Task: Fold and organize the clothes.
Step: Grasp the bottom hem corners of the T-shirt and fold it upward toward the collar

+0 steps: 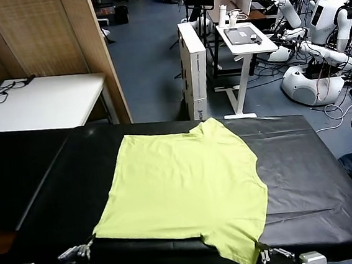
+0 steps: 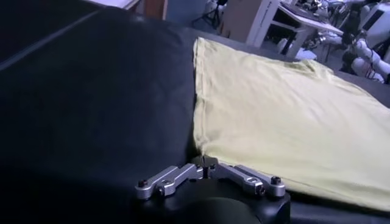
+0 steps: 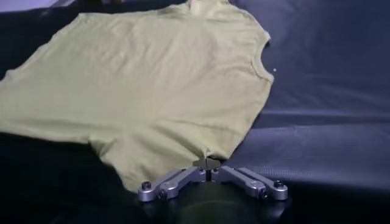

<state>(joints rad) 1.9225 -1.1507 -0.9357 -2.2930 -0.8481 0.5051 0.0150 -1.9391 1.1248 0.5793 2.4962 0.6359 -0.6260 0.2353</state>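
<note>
T-shirt (image 1: 184, 184), lime yellow-green, lies spread flat on the black table (image 1: 305, 176), roughly centred in the head view. One sleeve points to 12 o'clock at the far table edge; the other sleeve hangs toward 5 o'clock over the near edge. The straight hem runs along the 9 o'clock side of the garment. Fabric mostly smooth, light creases only. No print visible on the upper face.

Left end effector (image 1: 87, 245) sits at the near table edge, at about 7 o'clock from the shirt's centre, fingertips together and pinched on the shirt's near hem corner. The left wrist view shows the same: left end effector (image 2: 206, 167) closed, tips meeting right at the corner of the cloth (image 2: 274, 115).

Right end effector (image 1: 263, 256) sits at about 5 o'clock from the shirt's centre, at the tip of the near sleeve. Right wrist view: right end effector (image 3: 208, 163) with fingers together, nipping the sleeve's edge where the shirt (image 3: 146, 85) drapes down.

Background at 12 to 2 o'clock: white cabinet (image 1: 195, 71), a small white side table (image 1: 245, 41), other white robots (image 1: 321, 24). White desk (image 1: 42, 101) at 10 o'clock.
</note>
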